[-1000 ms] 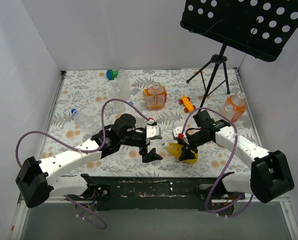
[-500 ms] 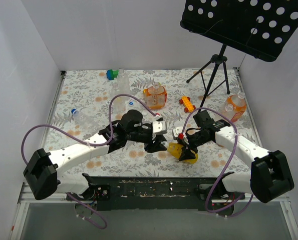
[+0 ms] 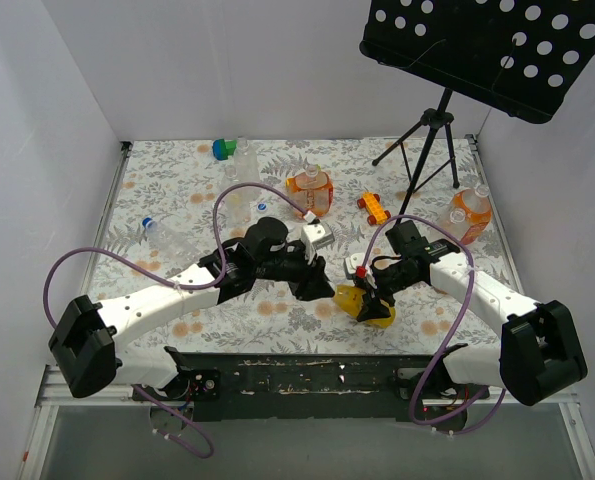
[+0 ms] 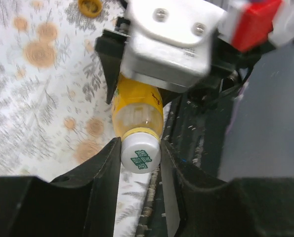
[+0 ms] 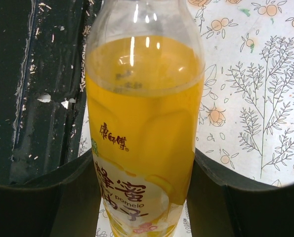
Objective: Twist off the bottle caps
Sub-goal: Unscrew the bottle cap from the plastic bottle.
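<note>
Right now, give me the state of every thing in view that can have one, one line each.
white cap, on the pomelo drink bottle, not yet unscrewed.
pomelo drink bottle, capped, yellow liquid inside.
left gripper, shut on white cap.
right gripper, shut on pomelo drink bottle.
squat orange bottle, upright, capped.
clear bottle, lying on its side, blue cap on.

On the flowery table [image 3: 157, 190], a green and blue block [image 3: 223, 150] sits at the back left of middle, an orange toy car [image 3: 373, 207] right of middle. A black stand [image 3: 482, 45] rises far right.
</note>
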You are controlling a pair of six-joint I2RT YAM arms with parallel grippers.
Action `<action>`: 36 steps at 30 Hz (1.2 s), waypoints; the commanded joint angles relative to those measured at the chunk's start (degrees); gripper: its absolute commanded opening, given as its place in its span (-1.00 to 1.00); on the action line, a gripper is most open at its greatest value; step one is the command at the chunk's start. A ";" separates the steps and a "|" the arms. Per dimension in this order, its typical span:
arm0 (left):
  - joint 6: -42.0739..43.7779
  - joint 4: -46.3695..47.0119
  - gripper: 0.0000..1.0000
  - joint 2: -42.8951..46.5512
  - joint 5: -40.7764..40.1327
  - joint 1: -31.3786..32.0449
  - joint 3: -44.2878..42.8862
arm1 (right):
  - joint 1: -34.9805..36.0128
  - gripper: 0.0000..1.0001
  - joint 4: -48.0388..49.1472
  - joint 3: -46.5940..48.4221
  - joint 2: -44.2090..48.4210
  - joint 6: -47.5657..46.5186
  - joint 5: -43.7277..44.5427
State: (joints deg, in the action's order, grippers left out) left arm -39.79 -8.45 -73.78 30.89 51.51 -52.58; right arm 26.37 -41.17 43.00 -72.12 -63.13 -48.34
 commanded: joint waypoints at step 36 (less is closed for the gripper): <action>-15.96 -13.44 0.96 20.42 -17.63 -0.18 -1.13 | 0.52 -0.80 -0.84 -0.11 -0.92 -1.55 2.11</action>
State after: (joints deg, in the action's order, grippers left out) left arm -71.53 -21.58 -58.57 12.03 51.55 -56.55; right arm 26.76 -40.36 43.00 -72.38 -63.22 -48.53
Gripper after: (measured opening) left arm 0.981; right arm 0.636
